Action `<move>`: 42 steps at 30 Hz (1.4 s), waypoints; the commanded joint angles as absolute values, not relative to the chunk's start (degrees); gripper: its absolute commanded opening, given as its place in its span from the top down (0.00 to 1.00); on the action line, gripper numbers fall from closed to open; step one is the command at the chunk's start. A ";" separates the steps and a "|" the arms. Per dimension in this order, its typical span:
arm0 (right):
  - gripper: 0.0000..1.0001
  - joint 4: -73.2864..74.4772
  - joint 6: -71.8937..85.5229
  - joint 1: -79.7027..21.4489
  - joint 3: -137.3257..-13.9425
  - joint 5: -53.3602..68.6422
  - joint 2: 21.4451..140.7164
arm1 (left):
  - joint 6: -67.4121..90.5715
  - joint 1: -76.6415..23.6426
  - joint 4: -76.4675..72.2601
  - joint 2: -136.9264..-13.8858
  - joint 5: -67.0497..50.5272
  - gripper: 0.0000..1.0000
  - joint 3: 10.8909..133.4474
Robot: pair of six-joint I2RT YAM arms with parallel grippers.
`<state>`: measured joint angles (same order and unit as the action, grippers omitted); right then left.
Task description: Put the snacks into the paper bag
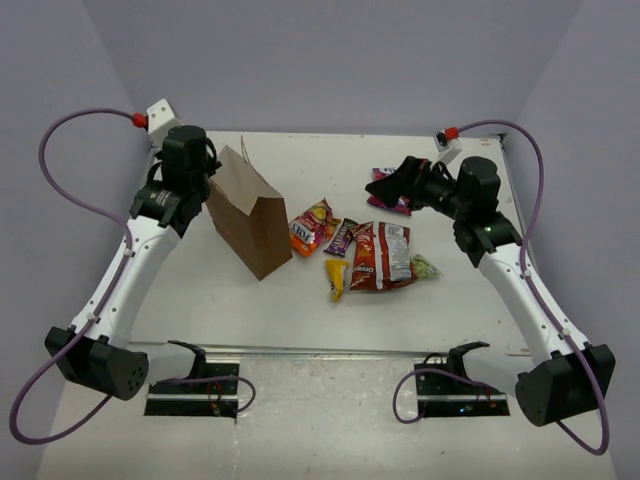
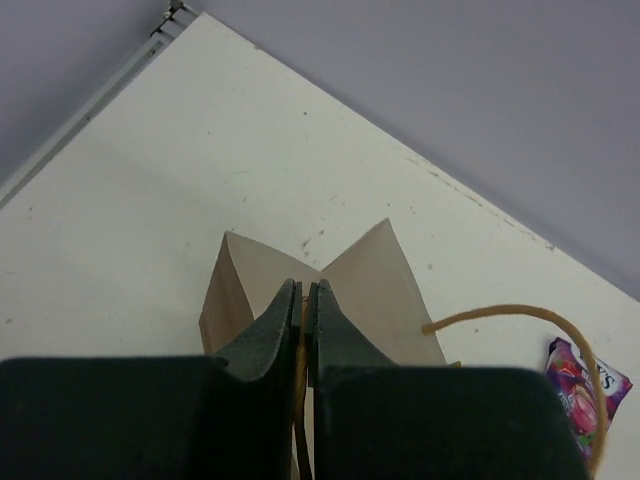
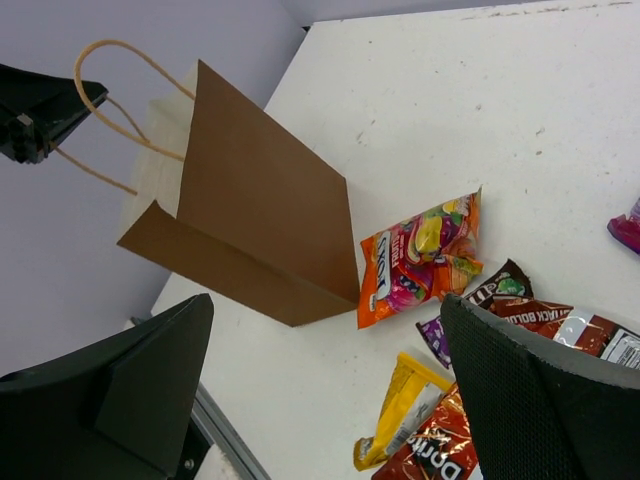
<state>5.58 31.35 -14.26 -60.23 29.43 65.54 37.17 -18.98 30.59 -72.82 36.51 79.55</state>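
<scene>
A: Where was the paper bag (image 1: 250, 215)?

B: It stood on the white tabletop (image 1: 300, 310), left of the middle, with its brown side towards the snacks and its top open. Its thin loop handle (image 3: 120, 60) rose from the top edge.

A: And the left tool (image 2: 303, 290)?

B: Its fingers were pressed together on a strand of that handle, right above the bag's mouth.

A: Where were the snacks?

B: They all lay flat on the tabletop to the right of the bag. The orange-yellow bag (image 1: 313, 226) was closest, just beside the bag's base. Next came the dark purple bar (image 1: 341, 237), then the big red chip bag (image 1: 382, 257). A small yellow packet (image 1: 336, 277) lay at the chip bag's near left corner, and a green wrapper (image 1: 424, 267) poked out at its right edge. The magenta pouch (image 1: 392, 203) lay farther back, apart from the others.

A: What about the right tool (image 3: 325, 300)?

B: Its fingers were spread wide with nothing between them. It hung over the tabletop by the magenta pouch and partly hid it from above.
</scene>
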 commanded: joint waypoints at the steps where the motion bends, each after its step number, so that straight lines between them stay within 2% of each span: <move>1: 0.01 5.01 30.32 -14.50 -62.40 28.13 64.34 | 32.62 -13.20 23.04 -72.78 25.01 1.00 81.13; 5: 0.01 4.83 29.97 -14.41 -62.58 28.56 65.12 | 29.27 -4.86 16.09 -73.12 12.24 1.00 79.98; 10: 0.01 6.06 29.53 -14.50 -64.51 29.44 68.11 | 25.85 -0.63 11.87 -77.06 -2.77 1.00 81.91; 21: 0.01 8.79 27.07 -16.26 -67.32 28.13 71.37 | 26.72 -0.26 10.46 -79.63 -7.73 1.00 82.00; 26: 0.01 12.73 23.82 -18.72 -69.78 24.54 74.08 | 28.21 -0.26 13.52 -79.81 -10.46 1.00 86.21; 32: 0.01 18.11 23.99 -21.27 -74.35 22.68 83.49 | 29.53 -0.26 18.45 -79.10 -10.90 1.00 90.70; 42: 0.01 19.77 28.39 -24.26 -79.61 18.64 95.44 | 33.92 -0.26 20.30 -77.17 -14.76 1.00 89.22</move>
<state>18.85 27.20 -22.92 -74.72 21.61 93.45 31.55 -0.75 19.94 -79.57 -11.60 88.51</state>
